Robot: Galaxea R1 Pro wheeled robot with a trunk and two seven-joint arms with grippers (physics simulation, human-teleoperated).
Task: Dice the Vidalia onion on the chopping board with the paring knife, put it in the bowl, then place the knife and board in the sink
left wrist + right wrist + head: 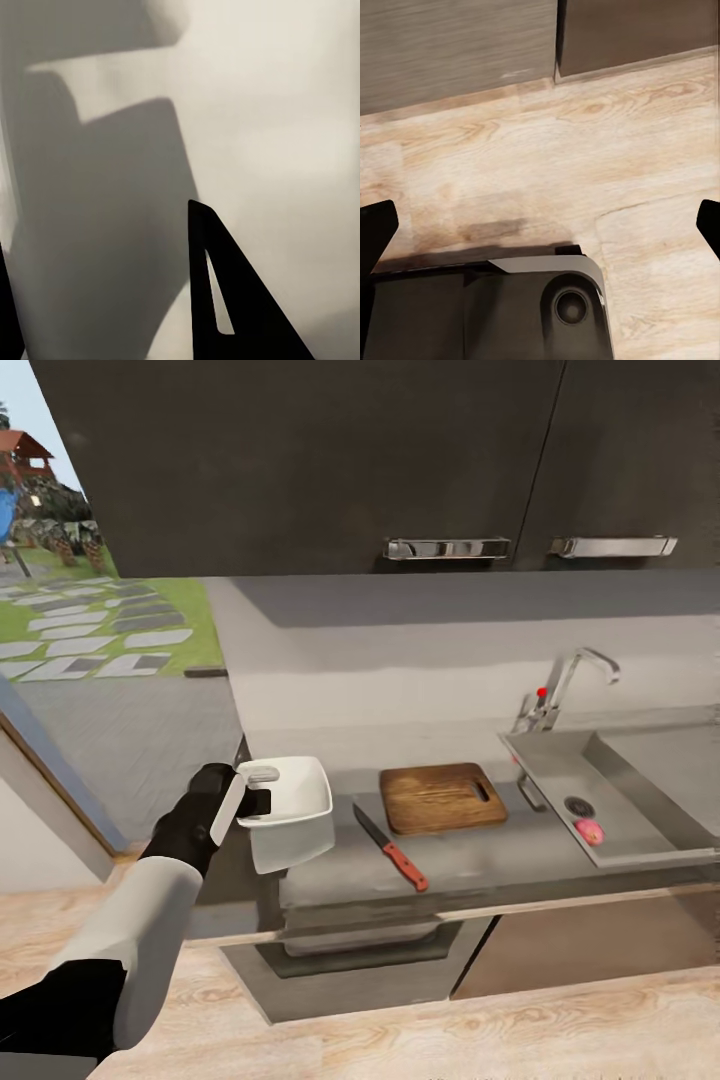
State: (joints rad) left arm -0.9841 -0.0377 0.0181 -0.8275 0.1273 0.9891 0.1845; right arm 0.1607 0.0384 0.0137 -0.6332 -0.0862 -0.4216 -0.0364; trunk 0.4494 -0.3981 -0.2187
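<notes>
Your left gripper [258, 797] sits at the near left rim of the bowl [300, 800], its fingers clenched on that rim. The bowl looks tipped and raised off the countertop [480, 855], at the slab's left end. In the left wrist view the bowl's pale inside [270, 135] lies right in front of one dark finger [225, 300].

Just to the right of that gripper, past the bowl, the knife [390, 848] lies flat on the countertop, blade pointing away from you and red handle toward you. Touching distance beyond it, further right, the chopping board [440, 797] lies flat with its handle slot at the right end.

Well off to the right is the sink [640, 830], with the faucet [565, 685] behind it and the pinkish onion [589, 831] lying in the basin just beside the drain [578, 806].

Your right gripper [540, 225] hangs released, fingertips wide apart, over the wooden floor [585, 165] by the robot's base [510, 307].
</notes>
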